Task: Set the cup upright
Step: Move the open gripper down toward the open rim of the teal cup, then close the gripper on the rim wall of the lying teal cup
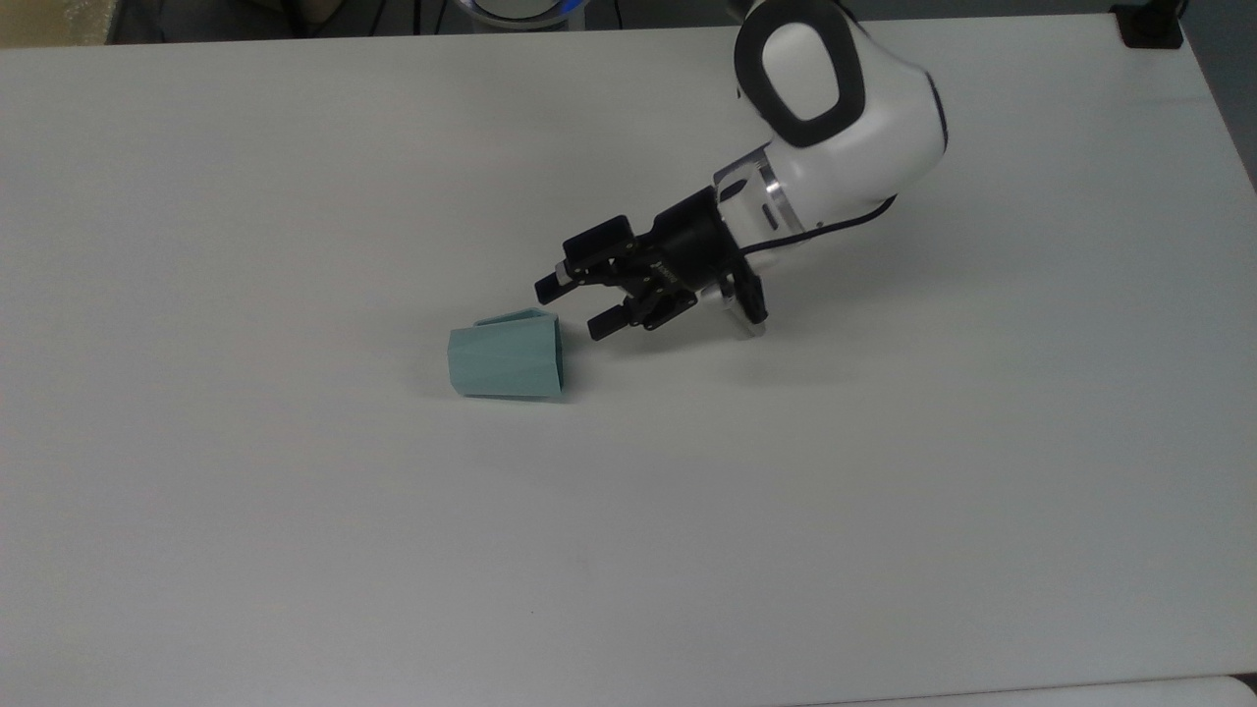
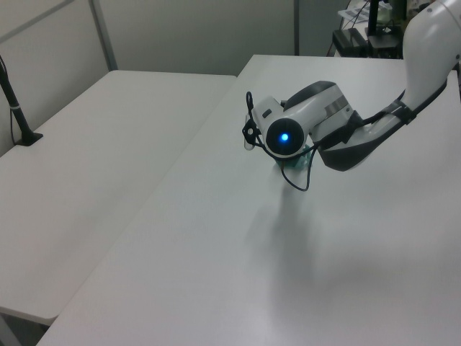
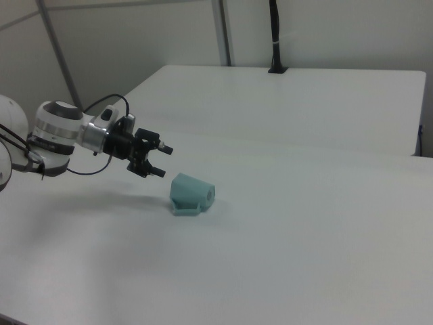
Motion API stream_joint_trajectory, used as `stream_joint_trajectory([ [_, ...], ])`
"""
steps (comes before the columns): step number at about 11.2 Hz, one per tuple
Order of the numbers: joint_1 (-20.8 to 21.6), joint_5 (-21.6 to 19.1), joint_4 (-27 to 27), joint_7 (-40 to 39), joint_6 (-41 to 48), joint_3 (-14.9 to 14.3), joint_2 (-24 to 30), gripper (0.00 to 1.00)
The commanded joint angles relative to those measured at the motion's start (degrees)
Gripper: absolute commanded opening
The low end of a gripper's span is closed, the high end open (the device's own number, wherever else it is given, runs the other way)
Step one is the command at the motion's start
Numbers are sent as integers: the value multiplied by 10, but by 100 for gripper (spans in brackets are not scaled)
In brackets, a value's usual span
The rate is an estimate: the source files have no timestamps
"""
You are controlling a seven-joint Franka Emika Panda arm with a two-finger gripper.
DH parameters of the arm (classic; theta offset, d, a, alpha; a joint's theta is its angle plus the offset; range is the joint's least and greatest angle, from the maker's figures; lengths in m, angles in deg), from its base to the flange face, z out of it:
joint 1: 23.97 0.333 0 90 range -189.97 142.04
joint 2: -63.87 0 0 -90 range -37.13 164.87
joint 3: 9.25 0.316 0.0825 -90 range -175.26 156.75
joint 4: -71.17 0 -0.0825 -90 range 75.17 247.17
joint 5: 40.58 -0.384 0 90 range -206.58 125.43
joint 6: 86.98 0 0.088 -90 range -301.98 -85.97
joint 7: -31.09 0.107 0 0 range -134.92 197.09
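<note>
The pale teal faceted cup (image 1: pixel 507 361) lies on its side on the white table (image 1: pixel 295 550), its wide rim toward the top view's right and its flat handle on the far side. In the right view the cup (image 3: pixel 191 193) rests with the handle against the table. My gripper (image 1: pixel 572 305) is open and empty, tilted low, its fingertips (image 1: pixel 597 328) just off the cup's rim at the top view's right, apart from it. In the right view the gripper (image 3: pixel 163 161) hovers just up and left of the cup. In the left view the arm's wrist (image 2: pixel 284 135) covers nearly all of the cup.
A second white table (image 2: pixel 94 180) adjoins at the left view's left, with a black post (image 2: pixel 16 108) on it. A black clamp (image 1: pixel 1147 25) sits at the top view's far right corner. Cables and equipment stand beyond the far edge.
</note>
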Motion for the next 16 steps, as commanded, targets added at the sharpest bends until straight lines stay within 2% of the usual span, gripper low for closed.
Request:
stream_joint_trajectory([
  [1, -32, 1, -9, 6, -4, 3, -10, 100],
  [8, -49, 5, 3, 7, -22, 3, -36, 100],
  [9, -52, 5, 3, 7, -22, 3, -37, 96],
  [12, -61, 5, 3, 8, -34, 3, -37, 63],
  [13, -61, 5, 3, 8, -33, 3, -37, 48],
  [15, -62, 6, 3, 8, -34, 3, -37, 6],
  [16, -63, 6, 4, 7, -34, 3, -37, 0],
])
